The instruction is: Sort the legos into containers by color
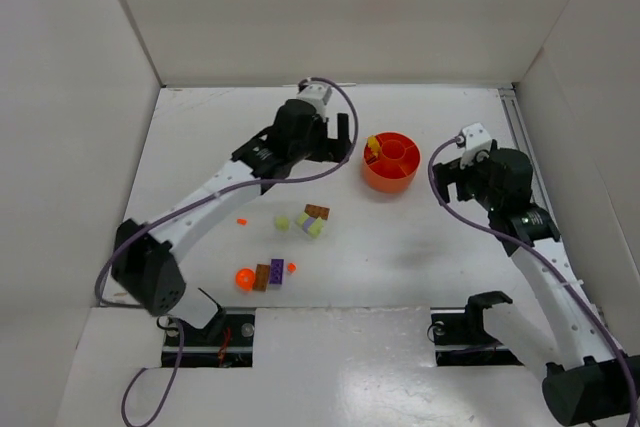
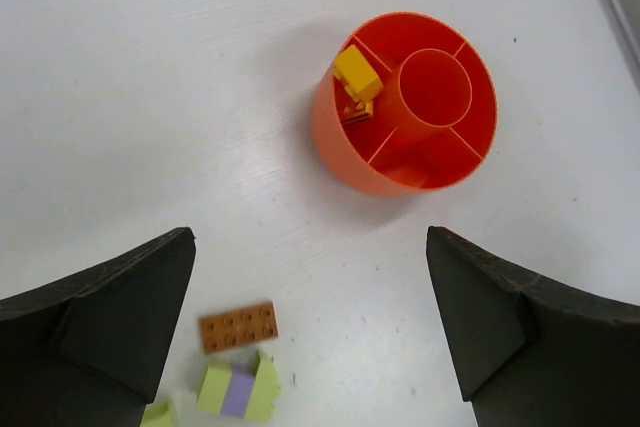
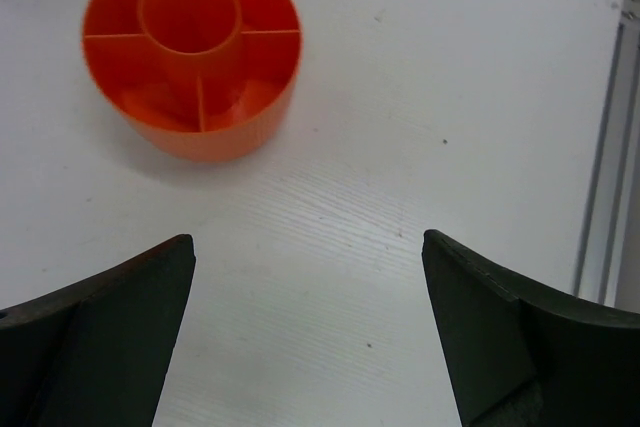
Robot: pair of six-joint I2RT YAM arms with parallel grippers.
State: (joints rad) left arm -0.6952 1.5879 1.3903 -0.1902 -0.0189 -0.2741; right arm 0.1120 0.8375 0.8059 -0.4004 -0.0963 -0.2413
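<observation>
My left gripper (image 2: 308,239) holds its two black fingers (image 2: 110,322) wide apart at the bottom corners, with nothing between them. Ahead, on the white table (image 2: 150,87), stands a round orange-red plastic dish (image 2: 335,145) with a centre hub and dividers. A small yellow plastic brick (image 2: 357,72) lies in its left compartment. Near the left finger lie a flat brown-orange brick (image 2: 238,327) and, just below it, a pale yellow-green brick with a purple band (image 2: 238,390).

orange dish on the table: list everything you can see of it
The orange dish is round and looks like glossy plastic, with a hollow cylindrical centre hub and thin radial dividers splitting the ring into compartments. It stands upright on the white table, right of the loose bricks. One compartment holds yellow bricks; the others that show are empty. Nothing else touches it.
</observation>
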